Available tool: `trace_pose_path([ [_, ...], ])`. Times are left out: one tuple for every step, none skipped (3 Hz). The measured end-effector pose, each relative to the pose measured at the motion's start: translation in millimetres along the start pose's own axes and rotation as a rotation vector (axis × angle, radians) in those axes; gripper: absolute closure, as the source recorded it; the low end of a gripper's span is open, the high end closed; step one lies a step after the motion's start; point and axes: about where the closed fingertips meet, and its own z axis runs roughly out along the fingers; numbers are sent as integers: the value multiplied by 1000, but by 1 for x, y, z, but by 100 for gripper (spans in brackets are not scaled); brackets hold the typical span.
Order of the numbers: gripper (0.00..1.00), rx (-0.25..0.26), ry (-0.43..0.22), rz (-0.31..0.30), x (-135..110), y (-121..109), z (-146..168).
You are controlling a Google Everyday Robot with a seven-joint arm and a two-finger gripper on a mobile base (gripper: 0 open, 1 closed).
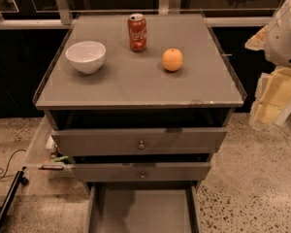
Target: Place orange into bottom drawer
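Note:
The orange (172, 59) sits on the grey cabinet top (136, 81), right of centre, apart from the other items. The bottom drawer (140, 210) is pulled open at the lower edge of the view, a flat grey tray that looks empty. My gripper (271, 103) hangs at the right edge of the view, beside the cabinet's right side, well to the right of and higher than the orange, holding nothing that I can see.
A red soda can (137, 32) stands at the back of the top. A white bowl (86, 56) sits at the left. Two upper drawers (141, 142) with round knobs are slightly pulled out. Cables lie on the floor at left (5, 171).

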Motion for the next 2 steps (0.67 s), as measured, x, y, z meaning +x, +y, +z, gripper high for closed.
trace_pose_path([
  [0, 0, 0, 0, 0, 0, 0],
  [0, 38, -38, -2, -2, -12, 0],
])
